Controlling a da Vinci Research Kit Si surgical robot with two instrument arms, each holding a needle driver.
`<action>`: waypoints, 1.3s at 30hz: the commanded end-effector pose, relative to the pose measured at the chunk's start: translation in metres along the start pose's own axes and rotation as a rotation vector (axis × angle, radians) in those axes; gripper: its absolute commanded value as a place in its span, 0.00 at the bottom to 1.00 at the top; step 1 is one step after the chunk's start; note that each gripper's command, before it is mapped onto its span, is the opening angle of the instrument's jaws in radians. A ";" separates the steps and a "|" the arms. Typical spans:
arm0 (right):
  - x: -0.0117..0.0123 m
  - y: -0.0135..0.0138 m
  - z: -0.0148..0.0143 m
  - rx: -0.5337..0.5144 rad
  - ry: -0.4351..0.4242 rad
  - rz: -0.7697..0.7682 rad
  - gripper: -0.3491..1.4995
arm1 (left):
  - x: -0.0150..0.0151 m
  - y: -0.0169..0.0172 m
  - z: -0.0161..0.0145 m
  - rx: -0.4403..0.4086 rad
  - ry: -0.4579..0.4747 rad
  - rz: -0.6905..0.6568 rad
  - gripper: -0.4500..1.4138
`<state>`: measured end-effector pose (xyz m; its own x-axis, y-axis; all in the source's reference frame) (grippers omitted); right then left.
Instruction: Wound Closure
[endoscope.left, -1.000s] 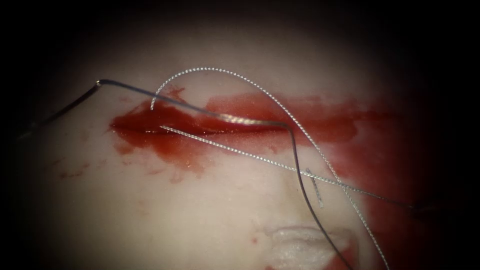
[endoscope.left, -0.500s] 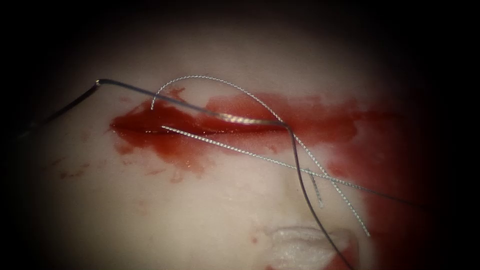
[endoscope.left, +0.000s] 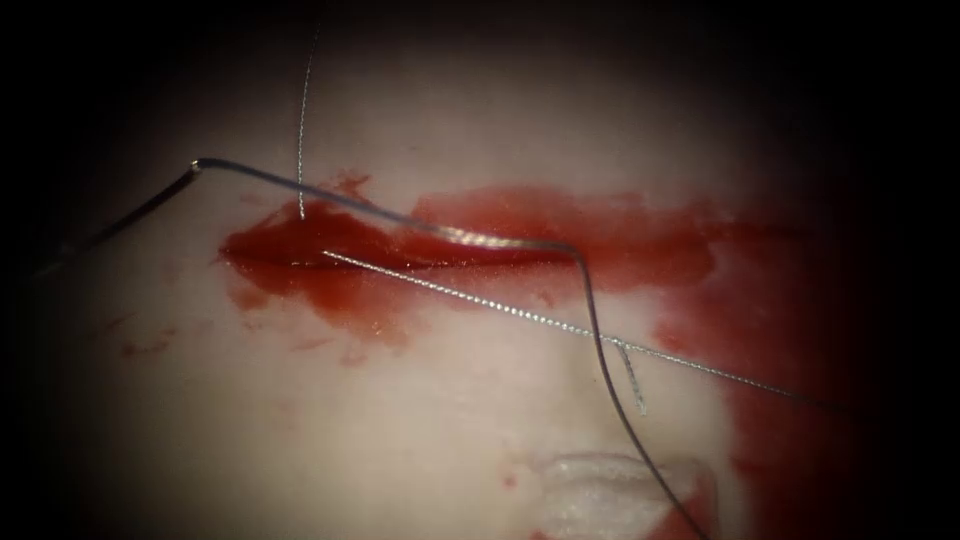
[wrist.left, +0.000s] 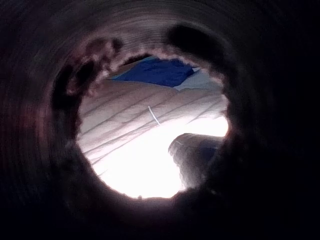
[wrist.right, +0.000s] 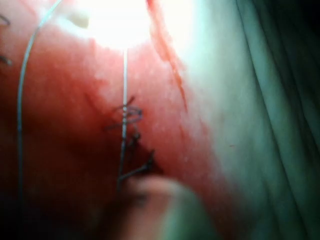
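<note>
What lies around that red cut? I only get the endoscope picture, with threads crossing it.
Observer: In the right wrist view, a folded cloth lies right beside the tissue.
Operator: And the threads, where do they lead?
Observer: In that same view, a pale thread runs through some dark knots to a blurred shape, perhaps the right tool. I cannot tell what it holds.
</note>
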<state>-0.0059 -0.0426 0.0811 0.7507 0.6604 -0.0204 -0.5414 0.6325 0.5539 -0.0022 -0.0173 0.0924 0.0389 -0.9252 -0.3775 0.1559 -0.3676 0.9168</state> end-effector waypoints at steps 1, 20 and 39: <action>0.0008 0.0003 0.0003 -0.001 0.004 0.005 0.00 | -0.0010 -0.0009 0.0003 0.004 -0.002 0.006 0.00; -0.0035 0.0019 -0.0008 -0.017 -0.008 0.070 0.00 | -0.0010 -0.0009 0.0003 0.004 -0.002 0.006 0.00; -0.0070 0.0033 -0.0018 -0.017 -0.038 0.092 0.00 | -0.0010 -0.0009 0.0003 0.004 -0.002 0.006 0.00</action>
<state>-0.0144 -0.0453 0.0810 0.7154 0.6948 0.0736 -0.6149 0.5760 0.5387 -0.0022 -0.0173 0.0923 0.0392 -0.9248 -0.3784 0.1556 -0.3684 0.9166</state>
